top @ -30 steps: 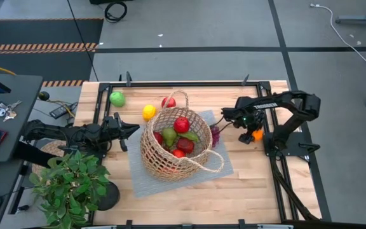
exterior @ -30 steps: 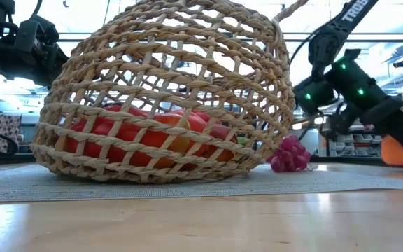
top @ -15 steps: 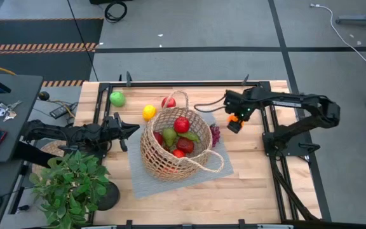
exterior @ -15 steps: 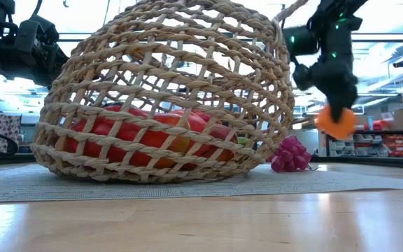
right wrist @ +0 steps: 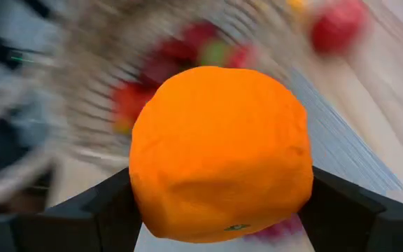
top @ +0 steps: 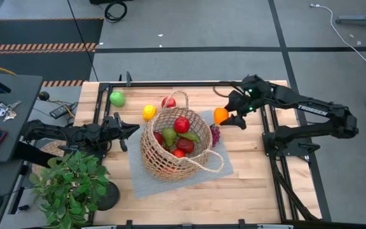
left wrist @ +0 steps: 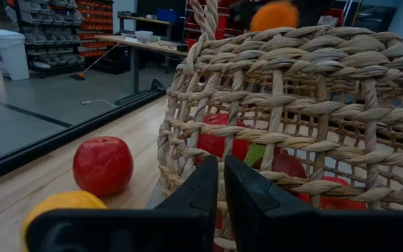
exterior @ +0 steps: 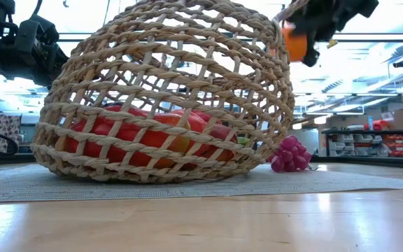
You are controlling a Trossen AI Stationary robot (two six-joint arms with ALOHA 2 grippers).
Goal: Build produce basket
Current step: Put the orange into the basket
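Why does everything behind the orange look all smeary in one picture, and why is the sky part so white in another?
Right wrist view: the orange is sharp, but the basket behind it streaks with motion blur. Low view: bright light from the room behind washes out the top. High view: evenly lit and crisp.

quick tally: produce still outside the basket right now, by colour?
Green: 1, the green apple on the table's far left.
Yellow: 1, the lemon beside the basket.
Red: 1, the red apple behind the basket.
Purple: 1, the grape bunch on the grey mat.
Orange: 1, the orange held in the right gripper.
Total: 5
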